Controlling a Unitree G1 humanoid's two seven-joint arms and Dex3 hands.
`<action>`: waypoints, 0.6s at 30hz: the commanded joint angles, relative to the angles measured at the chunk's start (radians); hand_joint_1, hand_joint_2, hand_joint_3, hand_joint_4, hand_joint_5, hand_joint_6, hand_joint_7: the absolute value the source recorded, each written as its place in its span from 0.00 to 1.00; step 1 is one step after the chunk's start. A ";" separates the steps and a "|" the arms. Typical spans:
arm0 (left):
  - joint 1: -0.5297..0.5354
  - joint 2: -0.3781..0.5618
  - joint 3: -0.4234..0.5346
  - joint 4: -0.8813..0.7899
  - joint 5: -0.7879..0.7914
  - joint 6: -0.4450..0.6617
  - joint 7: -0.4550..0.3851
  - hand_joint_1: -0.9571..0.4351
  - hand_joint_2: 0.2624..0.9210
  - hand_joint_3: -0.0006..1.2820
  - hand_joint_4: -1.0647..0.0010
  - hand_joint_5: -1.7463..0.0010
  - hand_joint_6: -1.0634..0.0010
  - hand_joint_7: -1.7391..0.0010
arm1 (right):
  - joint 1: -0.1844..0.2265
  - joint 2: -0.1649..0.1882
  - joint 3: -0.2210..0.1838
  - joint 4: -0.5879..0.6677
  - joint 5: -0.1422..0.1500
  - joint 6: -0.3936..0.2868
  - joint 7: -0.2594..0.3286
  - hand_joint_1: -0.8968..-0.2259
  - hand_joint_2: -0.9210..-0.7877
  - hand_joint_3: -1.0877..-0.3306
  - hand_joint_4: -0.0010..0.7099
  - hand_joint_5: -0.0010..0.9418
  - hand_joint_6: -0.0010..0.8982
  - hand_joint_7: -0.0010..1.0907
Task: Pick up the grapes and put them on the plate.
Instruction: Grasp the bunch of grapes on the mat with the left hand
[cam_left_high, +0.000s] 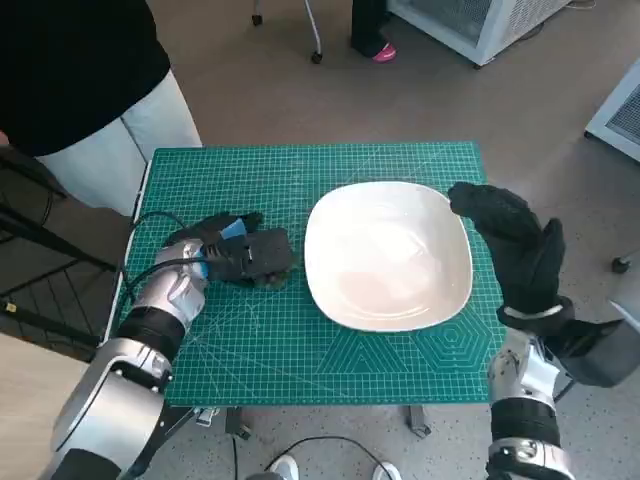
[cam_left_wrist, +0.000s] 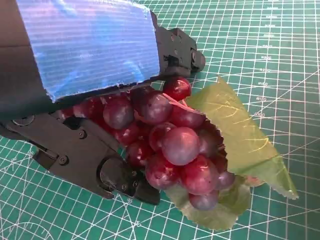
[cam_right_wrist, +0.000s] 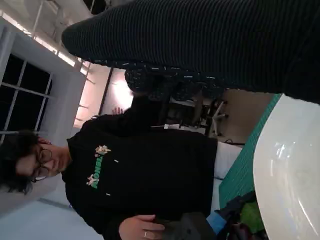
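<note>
A bunch of dark red grapes (cam_left_wrist: 172, 145) with green leaves (cam_left_wrist: 239, 135) lay on the green grid-marked cutting mat (cam_left_high: 330, 360) covering the tabletop, just left of the wide white ceramic plate (cam_left_high: 388, 255) and off it. The left robot hand (cam_left_high: 232, 250), black with blue tape across its back, lay over the bunch. In the left wrist view its black fingers (cam_left_wrist: 90, 160) were spread open on both sides of the grapes, not gripping the bunch. The right robot hand (cam_left_high: 515, 245), in a black knitted glove, hovered at the plate's right edge holding nothing, its fingers loosely extended. A person in a black sweatshirt (cam_right_wrist: 135, 175) stood at the far left corner of the tabletop.
</note>
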 joint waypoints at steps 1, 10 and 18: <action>0.029 -0.008 -0.012 0.043 0.006 0.008 -0.022 0.42 0.76 0.00 0.91 0.99 0.79 0.99 | 0.012 -0.001 0.000 0.008 0.001 0.004 0.006 0.77 0.00 0.74 0.75 0.00 0.56 0.00; 0.025 -0.008 0.002 0.048 -0.005 0.016 -0.012 0.44 0.77 0.00 0.87 0.99 0.73 0.98 | 0.009 -0.004 0.000 0.014 -0.001 -0.001 0.012 0.76 0.00 0.74 0.75 0.00 0.56 0.00; 0.045 -0.013 0.002 0.044 0.001 0.000 0.084 0.56 0.77 0.00 0.59 0.96 0.54 0.97 | 0.007 -0.007 0.001 0.018 -0.005 -0.007 0.009 0.77 0.00 0.73 0.75 0.00 0.56 0.00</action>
